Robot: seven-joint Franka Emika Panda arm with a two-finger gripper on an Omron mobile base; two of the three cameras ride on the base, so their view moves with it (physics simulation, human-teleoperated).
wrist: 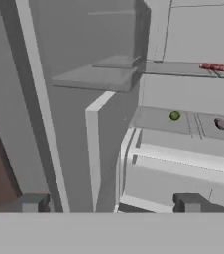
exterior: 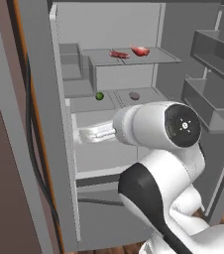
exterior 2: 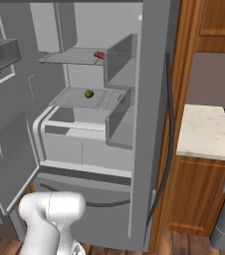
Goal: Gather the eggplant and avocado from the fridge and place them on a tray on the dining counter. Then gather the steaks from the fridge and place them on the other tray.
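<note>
Standing at the open fridge, the robot is at the first step: getting the fruit. The claw is wide open and holds nothing. The avocado sits on the middle shelf; the steaks lie above. Next, the claw must reach in around the avocado.

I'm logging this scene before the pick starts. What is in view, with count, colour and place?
fridge: one, grey, doors open, directly ahead.
steaks: two, dark red and paler pink, side by side on the upper shelf.
avocado: one, green, on the middle shelf, left part.
eggplant: one small dark purplish thing, same shelf, right of the avocado.
wall counter: one, pale stone on wooden cabinets, right of the fridge.
end effector: one, dark fingertips, open, empty, pointing into the fridge.
</note>
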